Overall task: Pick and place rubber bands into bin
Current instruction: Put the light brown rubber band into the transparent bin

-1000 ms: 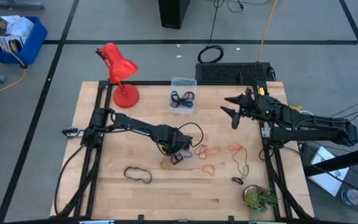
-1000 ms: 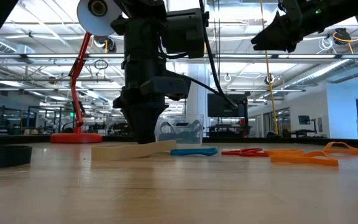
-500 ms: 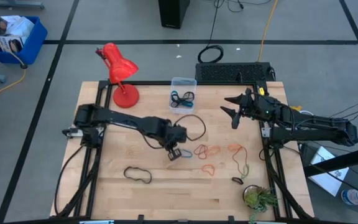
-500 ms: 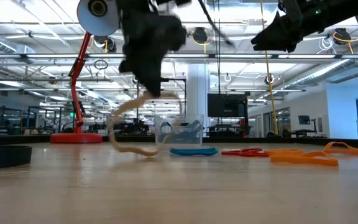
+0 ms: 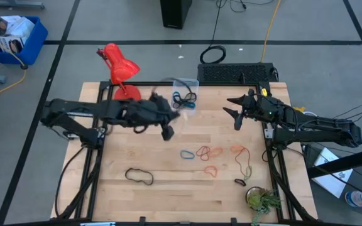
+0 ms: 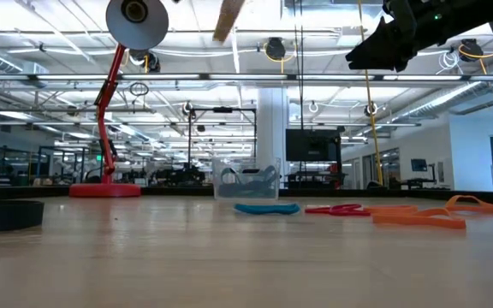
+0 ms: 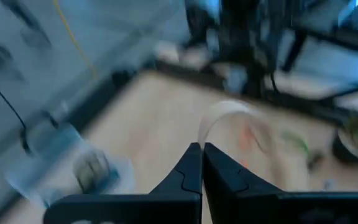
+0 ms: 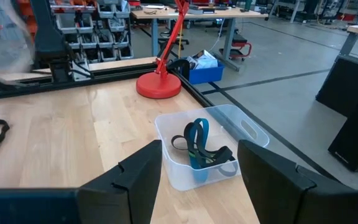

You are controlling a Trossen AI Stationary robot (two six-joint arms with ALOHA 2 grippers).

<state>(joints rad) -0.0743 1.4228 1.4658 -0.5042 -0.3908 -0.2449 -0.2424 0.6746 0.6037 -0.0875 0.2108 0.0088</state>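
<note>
Left gripper [image 5: 167, 132] w/ tan band [image 7: 229, 121] lifted off table, now swinging toward bin [image 5: 185, 94]
We see it pinched shut on band; right gripper [image 5: 234, 113] half open, idle at right.

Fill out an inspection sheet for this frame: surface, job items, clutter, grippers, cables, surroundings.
Surface: wooden table, black frame rails at the sides.
Job items: clear bin holding blue and black bands; loose rubber bands right of centre; black band apart, front left.
Clutter: red desk lamp; small plant.
Grippers: left gripper shut on a tan band, raised near the bin; right gripper open, raised, empty.
Cables: coiled black cable on the floor.
Surroundings: blue crate.
</note>
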